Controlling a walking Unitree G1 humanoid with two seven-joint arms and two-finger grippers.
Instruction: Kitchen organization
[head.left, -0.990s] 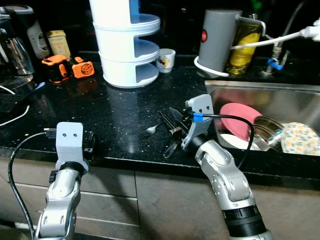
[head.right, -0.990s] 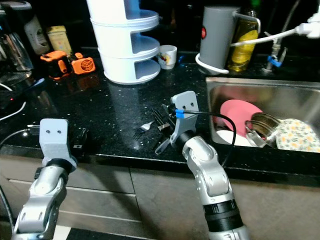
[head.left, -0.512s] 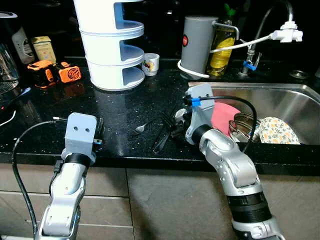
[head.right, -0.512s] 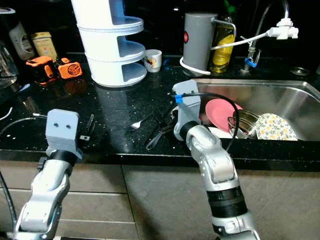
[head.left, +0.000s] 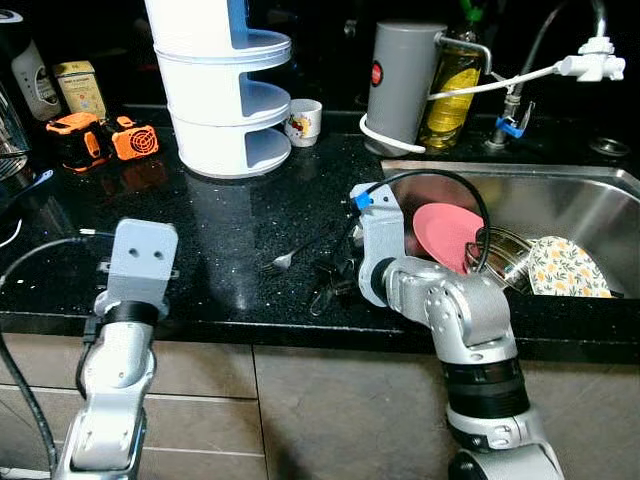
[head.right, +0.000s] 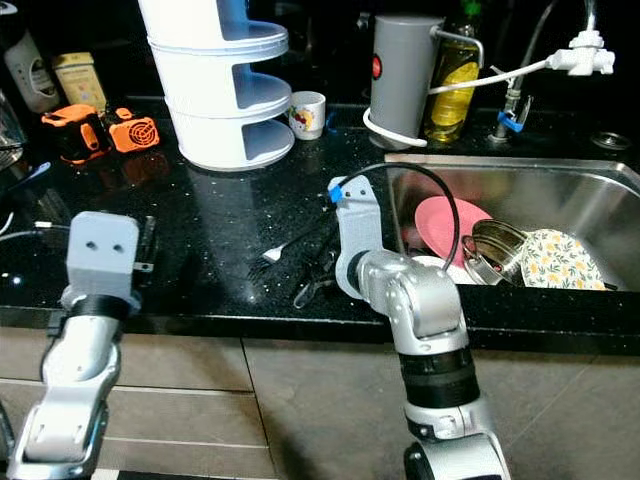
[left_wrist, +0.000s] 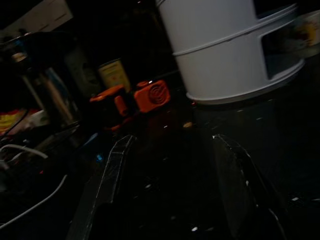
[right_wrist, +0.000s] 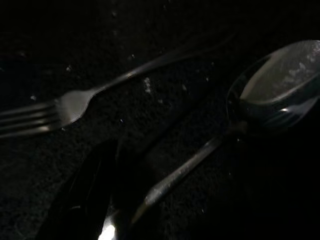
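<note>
A fork and a spoon lie among several dark utensils on the black counter, left of the sink. My right gripper is down over this cutlery, low on the counter, with its grey wrist mount above it. Up close, the right wrist view has the fork on one side and the spoon on the other, its handle running toward the camera. My left gripper is open and holds nothing; it hovers over the counter's front edge at the left, pointing toward the white tiered stand.
At the back stand the white three-tier stand, a small cup, a grey canister and an oil bottle. Orange tools sit far left. The sink holds a pink plate, a pot and a patterned cloth.
The camera has shifted. My right arm has swung in and come down closer over the cutlery. The left arm has stayed at the counter's front edge.
</note>
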